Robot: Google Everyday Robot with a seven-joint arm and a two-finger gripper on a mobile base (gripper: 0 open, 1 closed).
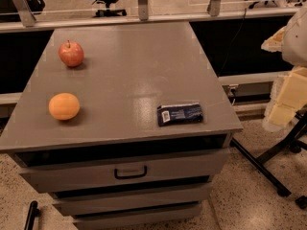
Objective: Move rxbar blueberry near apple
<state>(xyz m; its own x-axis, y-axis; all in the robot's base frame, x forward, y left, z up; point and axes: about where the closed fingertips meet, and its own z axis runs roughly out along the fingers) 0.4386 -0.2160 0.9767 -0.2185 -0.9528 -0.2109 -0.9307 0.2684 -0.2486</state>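
The rxbar blueberry [180, 114], a flat dark blue wrapper with a white label patch at its left end, lies near the front right of the grey cabinet top [129, 66]. The red apple [71, 53] stands at the back left of that top, far from the bar. My gripper [284, 102] shows as a pale white and yellowish shape at the right edge of the view. It is off the cabinet, to the right of the bar, and holds nothing that I can see.
A round orange fruit [64, 106] sits at the front left of the top, in front of the apple. The cabinet has drawers with a black handle [130, 172]. Black stand legs [268, 162] cross the floor at right. A railing and office chairs stand behind.
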